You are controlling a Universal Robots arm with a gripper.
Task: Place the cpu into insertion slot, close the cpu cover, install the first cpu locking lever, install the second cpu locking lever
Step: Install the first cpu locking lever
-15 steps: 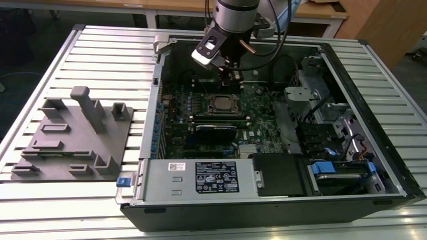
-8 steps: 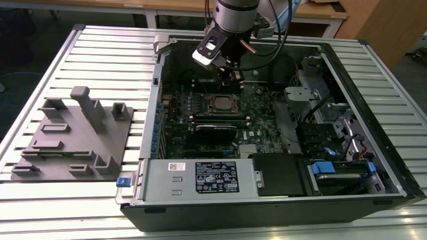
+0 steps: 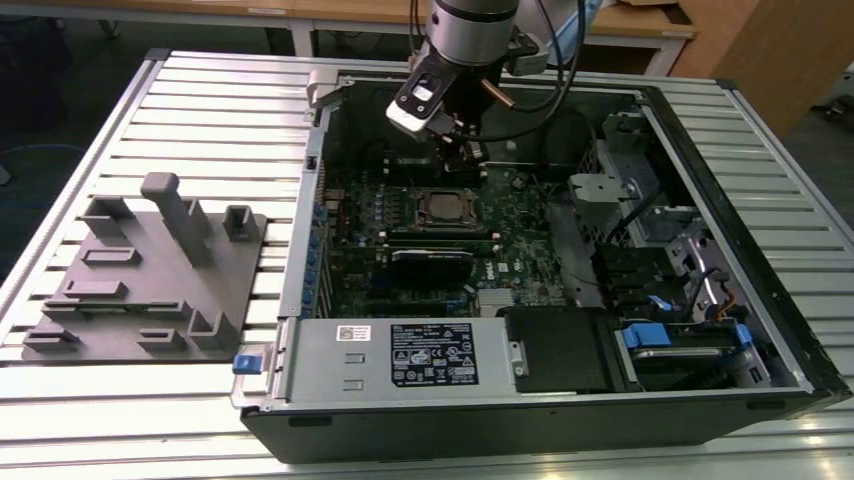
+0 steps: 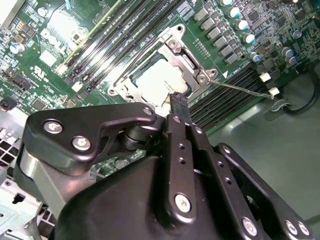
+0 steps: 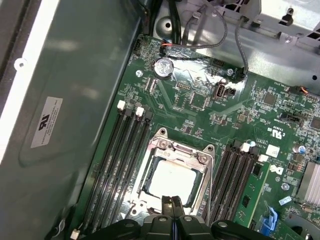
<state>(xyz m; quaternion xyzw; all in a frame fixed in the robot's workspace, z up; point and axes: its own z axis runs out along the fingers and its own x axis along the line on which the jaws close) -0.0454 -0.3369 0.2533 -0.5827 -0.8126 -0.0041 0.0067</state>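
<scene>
While the arm hangs over the open computer case (image 3: 747, 330), its gripper (image 3: 465, 150) sits low inside, near the far wall and just above the green motherboard (image 3: 523, 252). Both wrist views show the gripper (image 5: 173, 202) with its two black fingers (image 4: 178, 100) pressed together and nothing between them, their tips right over one edge of the socket.

The cpu (image 5: 172, 180), a pale silvery square, lies flat in the insertion slot (image 5: 161, 136). The cpu cover (image 5: 176, 154) is folded down around it, so the chip shows through the frame's window. In the second wrist view the cpu (image 4: 159, 82) and cpu cover (image 4: 187, 62) look the same. A thin wire locking lever (image 4: 245, 89) sticks out from one socket corner across the black memory slots (image 4: 225, 97), and another wire lever (image 4: 137, 57) runs along the cover's opposite side.

On the slatted metal table (image 3: 214, 110), toward the exterior view's left, a grey moulded fixture (image 3: 147, 285) stands beside the case.
</scene>
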